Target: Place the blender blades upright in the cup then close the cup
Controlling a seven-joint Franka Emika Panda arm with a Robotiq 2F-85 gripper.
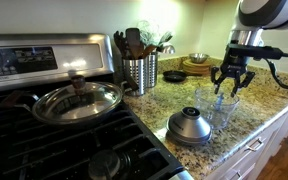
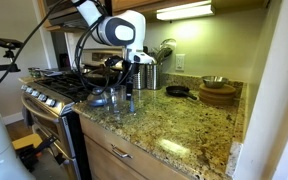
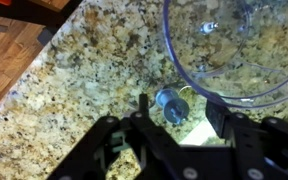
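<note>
Two fingers [image 3: 220, 120] stand well apart on the hand [image 3: 176, 120], open and gripping nothing, and the blades [image 3: 172, 105] sit right between them, touching neither side! They lie on the speckled counter [image 3: 74, 90] just outside the clear cup [image 3: 244, 50], not in it. In an exterior view the hand [image 1: 231, 86] hangs close above the cup [image 1: 216, 108], with the silver lid [image 1: 189, 127] off, near it on the counter.
</note>
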